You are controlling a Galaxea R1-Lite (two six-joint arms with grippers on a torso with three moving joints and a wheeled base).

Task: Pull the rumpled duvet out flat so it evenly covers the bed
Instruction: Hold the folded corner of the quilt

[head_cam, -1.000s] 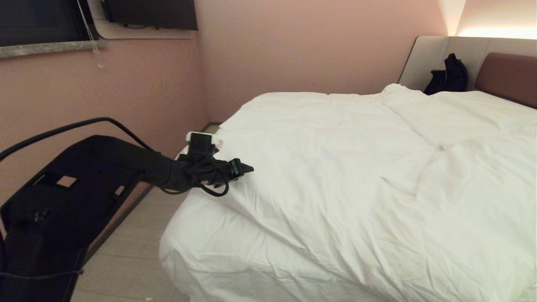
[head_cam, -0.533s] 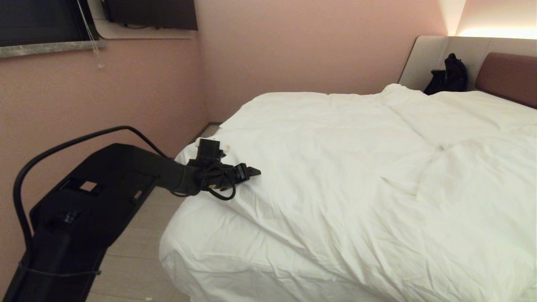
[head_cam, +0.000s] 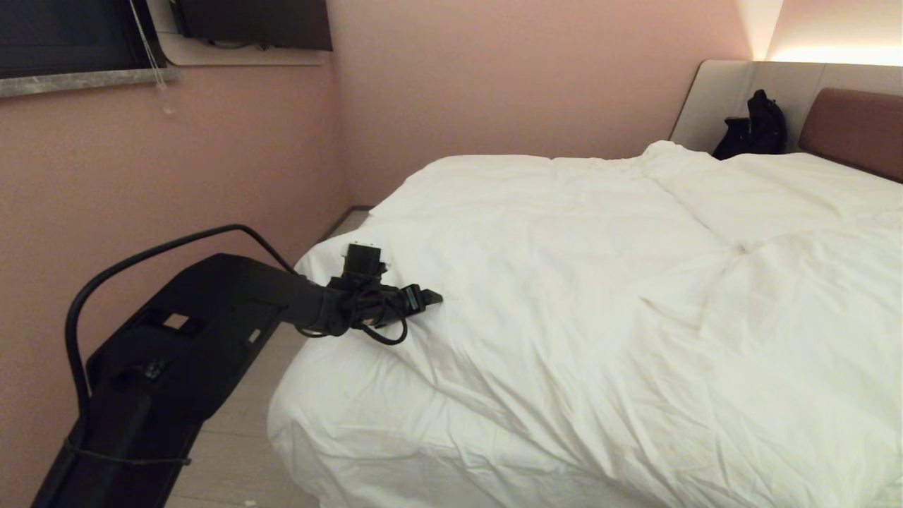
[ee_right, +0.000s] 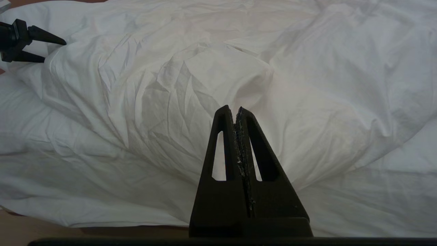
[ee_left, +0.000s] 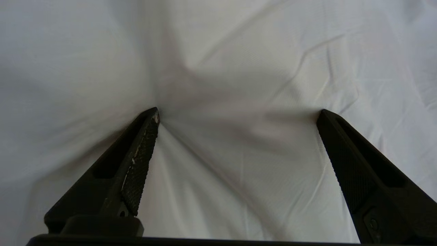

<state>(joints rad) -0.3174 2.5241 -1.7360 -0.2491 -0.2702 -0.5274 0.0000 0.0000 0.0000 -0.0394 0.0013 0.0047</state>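
Observation:
The white, creased duvet (head_cam: 607, 296) lies over most of the bed (head_cam: 331, 430), with its left edge bunched up near the bed's near left corner. My left gripper (head_cam: 432, 298) is at that edge, open wide. In the left wrist view both fingertips (ee_left: 154, 116) press into the duvet (ee_left: 239, 51), and only flat cloth lies between them. My right gripper (ee_right: 235, 110) is shut and empty, hanging above the duvet's rumpled near edge (ee_right: 211, 78). It is outside the head view. The right wrist view also shows the left gripper (ee_right: 54, 52) far off.
A pink wall (head_cam: 211, 176) runs close along the bed's left side, with a narrow strip of floor (head_cam: 233, 423) between. The padded headboard (head_cam: 853, 123) stands at the far right with a black bag (head_cam: 755, 130) against it. White sheet (ee_right: 68, 191) shows below the duvet's edge.
My left arm has swung right and down, bringing its gripper lower onto the duvet's left edge. The duvet itself has barely shifted. The camera has not moved.

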